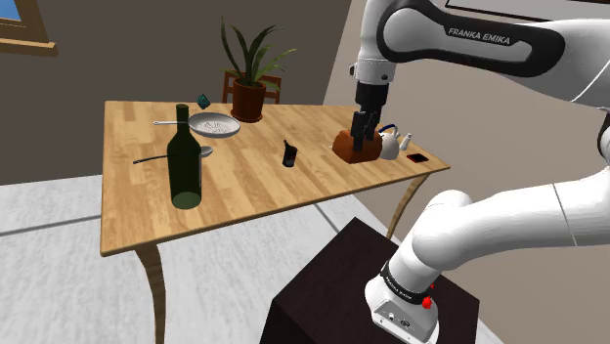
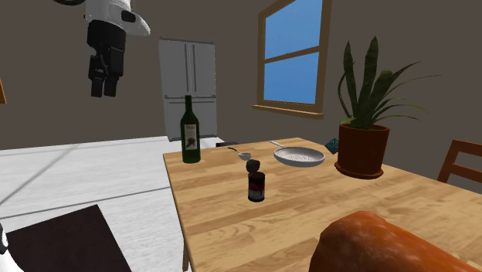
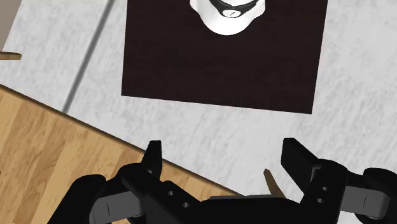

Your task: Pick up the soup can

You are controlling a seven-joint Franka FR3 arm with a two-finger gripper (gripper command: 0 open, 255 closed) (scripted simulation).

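Pale wood with streaky grain and a soft sheen on the tabletop (image 1: pixel 244 186); glossy dark green glass on the bottle (image 1: pixel 184 161); dark, faintly shiny sides on the soup can (image 2: pixel 256 186); dull speckled grey on the pan (image 2: pixel 299 158); matt reddish-brown on the plant pot (image 2: pixel 363 151); matt dark brown on the stand (image 3: pixel 216 63); smooth glossy white on the arm's shell (image 1: pixel 489 230).

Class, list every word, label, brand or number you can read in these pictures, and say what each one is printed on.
"FRANKA EMIKA": on the white arm, in the shoulder view.
Label on the green bottle: too small to read.
Label on the small dark can: too small to read.
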